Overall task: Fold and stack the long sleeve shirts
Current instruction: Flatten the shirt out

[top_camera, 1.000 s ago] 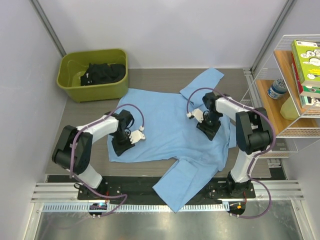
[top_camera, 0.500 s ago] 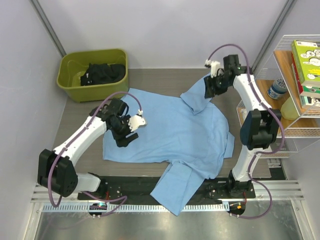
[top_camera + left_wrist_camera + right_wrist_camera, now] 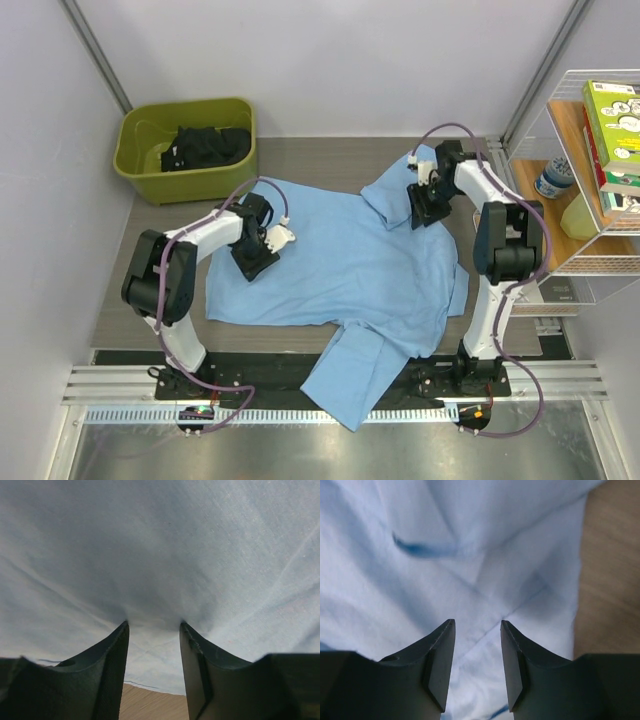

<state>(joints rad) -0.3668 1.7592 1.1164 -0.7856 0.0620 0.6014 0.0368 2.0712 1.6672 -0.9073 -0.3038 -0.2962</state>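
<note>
You've got the tabletop (image 3: 330, 160) carrying 1 light blue shirt (image 3: 350, 260), lying open and mostly flat across the middle. Its near sleeve (image 3: 350, 380) hangs over the front edge and its far sleeve (image 3: 400, 180) is doubled back at the right. I'd call this early: no body fold is made, nothing is stacked, and both sleeves need bringing in. The green bin (image 3: 140, 165) at far left holds dark clothes (image 3: 205, 145). At the right, a wire shelf (image 3: 570, 200) holds books. Your left claw (image 3: 258, 265) is down on the shirt's left side, jaws apart and gripping nothing. Your right claw (image 3: 418, 215) is parted over the far sleeve. The green book cover (image 3: 612, 110) carries print, too small to read.
</note>
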